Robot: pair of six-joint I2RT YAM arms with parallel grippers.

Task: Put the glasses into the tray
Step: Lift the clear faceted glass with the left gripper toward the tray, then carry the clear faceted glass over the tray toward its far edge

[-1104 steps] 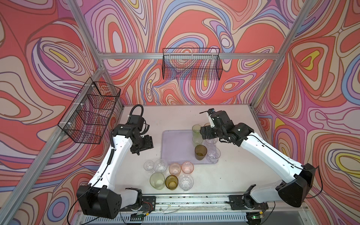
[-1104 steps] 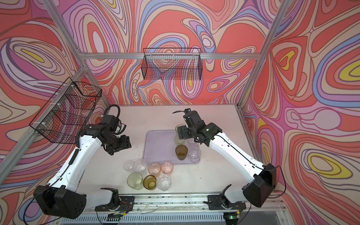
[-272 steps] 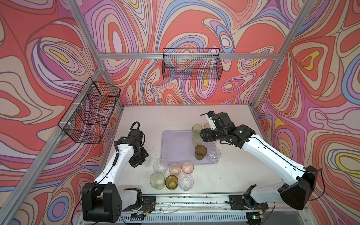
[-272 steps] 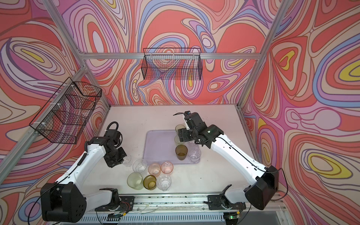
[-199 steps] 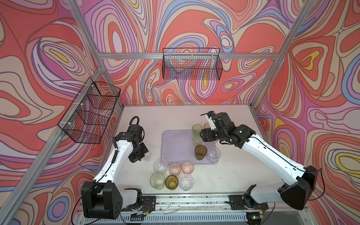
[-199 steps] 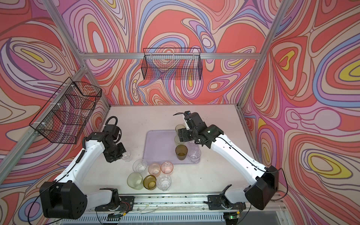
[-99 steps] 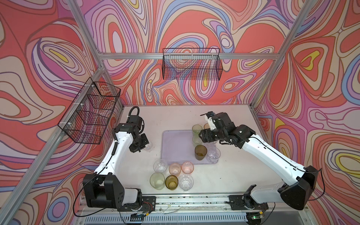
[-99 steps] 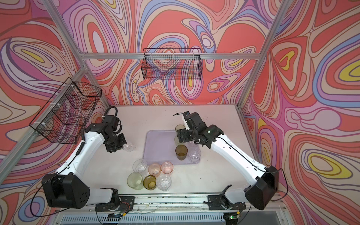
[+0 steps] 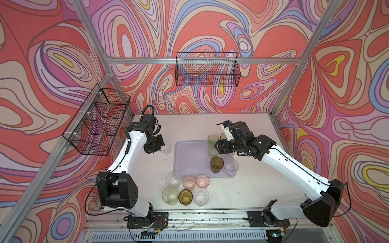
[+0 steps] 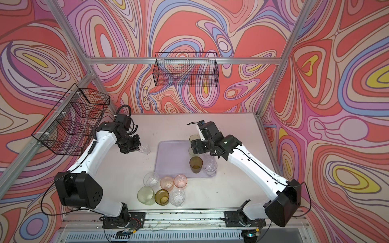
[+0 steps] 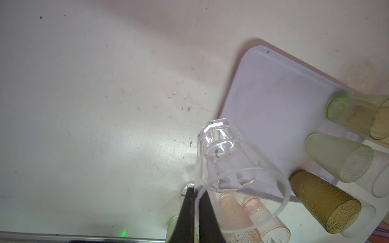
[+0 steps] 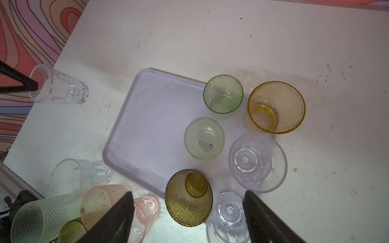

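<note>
The lavender tray (image 9: pixel 189 156) (image 10: pixel 172 156) lies mid-table. Along its right side stand several glasses: green (image 12: pixel 223 94), amber (image 12: pixel 275 107), frosted green (image 12: pixel 204 138), olive (image 9: pixel 216 165) and clear (image 12: pixel 257 163). My right gripper (image 9: pixel 220 147) (image 12: pixel 188 193) hovers open above them, holding nothing. My left gripper (image 9: pixel 156 147) (image 11: pixel 196 189) is shut on the rim of a clear faceted glass (image 9: pixel 165 148) (image 11: pixel 229 160), held tilted just left of the tray. Several more glasses (image 9: pixel 186 188) stand grouped on the table in front of the tray.
Black wire baskets hang on the back wall (image 9: pixel 207 71) and the left wall (image 9: pixel 99 122). A metal rail (image 9: pixel 210 216) with the arm bases runs along the table's front edge. Bare table (image 9: pixel 189 126) lies behind the tray.
My left gripper has lifted the clear glass out of the front group and carried it back along the tray's left side. The right arm has stayed put, open.
</note>
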